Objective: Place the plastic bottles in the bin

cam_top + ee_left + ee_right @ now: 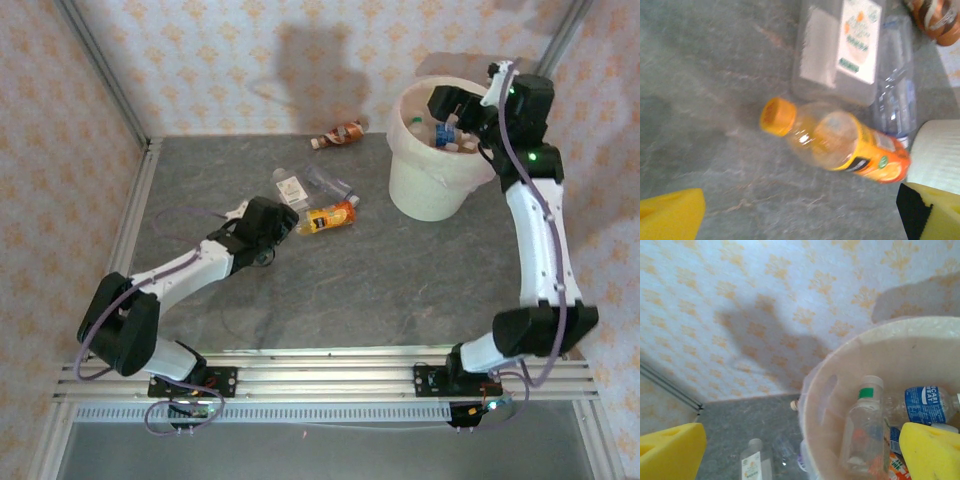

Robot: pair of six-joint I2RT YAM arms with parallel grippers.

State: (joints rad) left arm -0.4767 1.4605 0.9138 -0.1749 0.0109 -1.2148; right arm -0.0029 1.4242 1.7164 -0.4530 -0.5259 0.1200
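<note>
An orange-labelled bottle (330,217) (840,142) lies on the table just ahead of my left gripper (283,222) (805,217), which is open with nothing between its yellow pads (670,215). Beyond it lie a clear bottle with a white label (291,185) (840,47) and a clear ribbed bottle (330,181) (897,95). A brown-red bottle (338,134) (935,12) lies by the back wall. My right gripper (455,112) (800,460) hangs open over the bin (430,185) (840,390). Inside are several bottles, among them a clear green-banded one (865,425) and a blue-labelled one (927,405).
The grey table (380,290) is walled by patterned panels at the back and sides. A metal rail (135,215) runs along the left edge. Bare tabletop stretches between the arms in front of the bin.
</note>
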